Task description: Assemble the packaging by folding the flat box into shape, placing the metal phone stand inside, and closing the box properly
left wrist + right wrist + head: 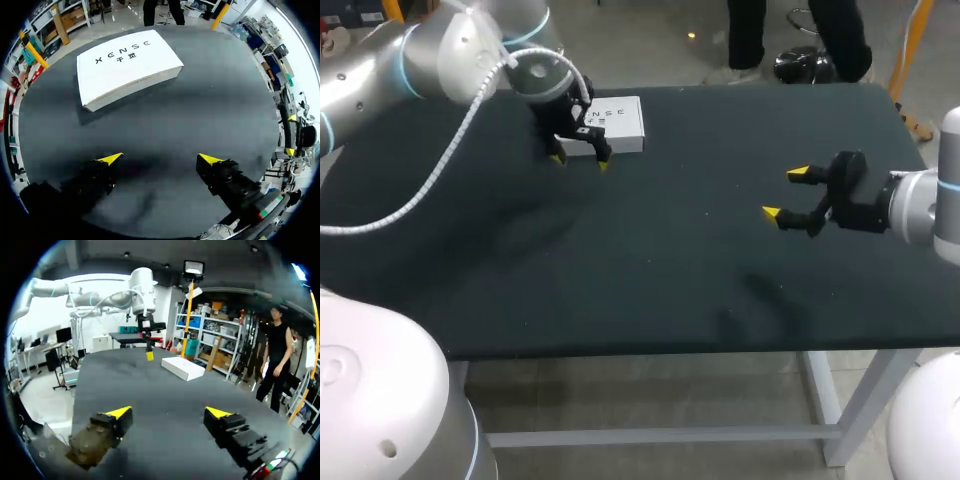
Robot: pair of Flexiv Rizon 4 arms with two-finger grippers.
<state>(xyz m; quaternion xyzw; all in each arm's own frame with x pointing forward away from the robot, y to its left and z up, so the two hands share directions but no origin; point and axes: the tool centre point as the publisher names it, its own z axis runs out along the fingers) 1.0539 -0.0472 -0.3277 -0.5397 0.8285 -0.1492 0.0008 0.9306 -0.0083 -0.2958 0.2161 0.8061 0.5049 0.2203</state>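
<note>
White box [618,122] lying just left of centre on counter [650,270]. Left fingers [557,157] hovering open just beside it; right fingers [798,174] hanging open, well apart.

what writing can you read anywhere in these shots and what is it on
White box, top face, left wrist view: a row of dark, widely spaced capital letters with a smaller row of two characters beneath. It is a brand mark, so it is not quoted here.
Same box, head view: only a few of the capital letters can be made out; right wrist view: the print is too small to read.
Table: no text or sign on it.
</note>
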